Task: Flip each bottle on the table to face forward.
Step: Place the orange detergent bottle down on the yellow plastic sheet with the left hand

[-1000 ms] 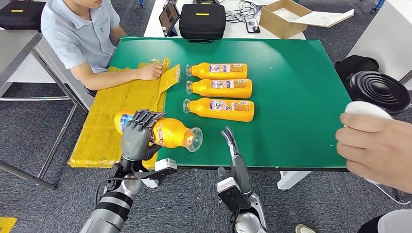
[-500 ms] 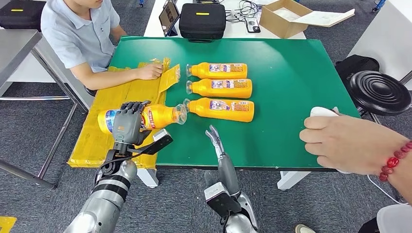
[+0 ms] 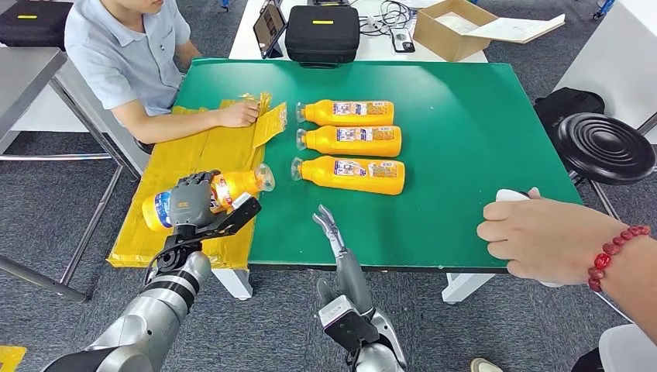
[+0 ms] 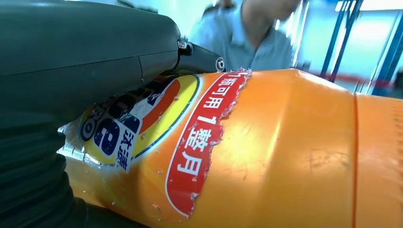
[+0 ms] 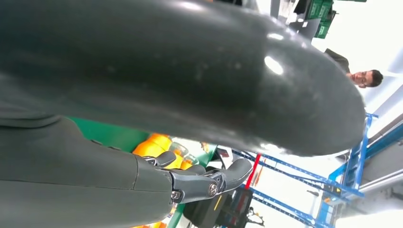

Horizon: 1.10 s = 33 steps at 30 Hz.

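Note:
My left hand (image 3: 190, 203) grips an orange bottle (image 3: 232, 184) with a blue and red label, lifted over the yellow cardboard at the table's left edge, cap end pointing right. In the left wrist view the bottle (image 4: 266, 152) sits tight against my hand (image 4: 71, 71). Three more orange bottles lie in a row on the green table (image 3: 465, 124): far (image 3: 349, 113), middle (image 3: 352, 141) and near (image 3: 352, 175), caps to the left. My right hand (image 3: 329, 229) is at the table's front edge with straight fingers, holding nothing; its fingers (image 5: 209, 183) show in the right wrist view.
A seated person rests a hand (image 3: 239, 115) on the yellow cardboard (image 3: 186, 167) at the left. Another person's hand (image 3: 542, 236) holds a white object at the table's right front corner. A black case (image 3: 322, 32) and a cardboard box (image 3: 453, 27) stand behind. A black stool (image 3: 606, 147) is at right.
My left hand has carried the bottle left and away from the table's front edge, further over the yellow cardboard. My right hand drifted left. The person's hand at right moved inward.

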### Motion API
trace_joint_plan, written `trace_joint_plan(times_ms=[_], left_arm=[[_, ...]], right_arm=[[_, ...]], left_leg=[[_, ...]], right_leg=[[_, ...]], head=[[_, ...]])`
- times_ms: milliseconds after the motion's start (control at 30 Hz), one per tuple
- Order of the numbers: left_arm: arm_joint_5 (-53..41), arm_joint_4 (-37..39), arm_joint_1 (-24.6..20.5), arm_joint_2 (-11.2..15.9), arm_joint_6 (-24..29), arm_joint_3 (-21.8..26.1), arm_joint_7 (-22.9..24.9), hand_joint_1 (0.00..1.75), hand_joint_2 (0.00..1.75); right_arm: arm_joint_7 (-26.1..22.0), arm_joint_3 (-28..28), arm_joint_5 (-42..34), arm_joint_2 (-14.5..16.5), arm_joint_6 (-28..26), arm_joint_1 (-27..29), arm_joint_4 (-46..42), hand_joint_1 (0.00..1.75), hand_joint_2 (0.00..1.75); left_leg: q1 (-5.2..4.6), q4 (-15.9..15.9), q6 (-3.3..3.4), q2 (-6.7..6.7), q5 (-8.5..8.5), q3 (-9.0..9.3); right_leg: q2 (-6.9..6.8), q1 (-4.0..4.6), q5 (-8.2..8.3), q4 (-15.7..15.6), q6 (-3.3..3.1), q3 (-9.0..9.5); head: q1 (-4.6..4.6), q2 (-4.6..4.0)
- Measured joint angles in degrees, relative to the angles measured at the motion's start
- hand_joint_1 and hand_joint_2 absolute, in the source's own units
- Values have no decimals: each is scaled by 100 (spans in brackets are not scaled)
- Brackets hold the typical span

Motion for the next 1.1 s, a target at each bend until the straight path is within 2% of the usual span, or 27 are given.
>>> trace_joint_plan(times_ms=[200, 467, 500, 633, 700, 800, 933, 1033, 1067, 1100], left_arm=[[76, 596, -261, 106, -655, 10, 208, 175, 175], [86, 845, -407, 144, -885, 9, 274, 174, 175], [87, 861, -414, 145, -951, 8, 292, 166, 175], [62, 900, -426, 151, -1144, -9, 393, 7, 175], [40, 924, -436, 152, -1275, -25, 426, 0, 175], [63, 950, -456, 151, -1516, -40, 404, 0, 175], [321, 953, -491, 144, -1900, -33, 121, 0, 175], [464, 953, -502, 131, -2124, -33, -118, 0, 44], [522, 952, -506, 126, -2194, -33, -201, 0, 44], [583, 952, -512, 121, -2258, -33, -277, 0, 87]], right_arm=[[0, 44, 37, -16, 4, -5, 78, 0, 0], [0, 44, 66, -19, -8, -6, 184, 0, 0], [0, 44, 61, -19, -8, -6, 198, 0, 0], [0, 42, 46, -19, 0, -6, 266, 0, 0], [0, 42, 46, -19, -3, -6, 301, 0, 0], [0, 40, 46, -19, -10, -7, 358, 0, 0], [0, 39, 38, -17, 4, -12, 438, 0, 0], [0, 39, 38, -15, 8, -22, 487, 0, 0], [0, 39, 38, -15, 7, -25, 500, 0, 0], [0, 39, 38, -14, 6, -28, 510, 0, 0]], left_leg=[[-5, 0, 1, -1, -1, -2], [-4, 0, 0, -2, 0, 3], [-4, 0, 0, -2, 0, 5], [-4, -1, 0, -1, 0, 8], [-4, -1, 0, 0, 0, 8], [-4, -1, 0, -2, 0, 10], [-4, -1, 0, -8, 0, 14], [-5, -1, 0, -12, 0, 18], [-5, -1, 0, -13, 0, 21], [-5, -1, 0, -15, 0, 24]], right_leg=[[-1, -5, 0, -1, 0, 1], [0, -4, 0, -2, 0, 5], [0, -4, 0, -1, 0, 6], [0, -4, 0, -1, 0, 9], [0, -4, 0, -1, 0, 9], [-1, -4, 0, -1, 0, 11], [-3, -5, 0, -1, 0, 17], [-5, -5, -1, -2, 0, 23], [-6, -5, -1, -2, 0, 25], [-7, -6, -1, -3, 0, 28]], head=[[1, 0], [0, 0], [0, 0], [0, 0], [1, 0], [1, 0], [1, 0], [1, 0], [0, 0], [-1, 0]])
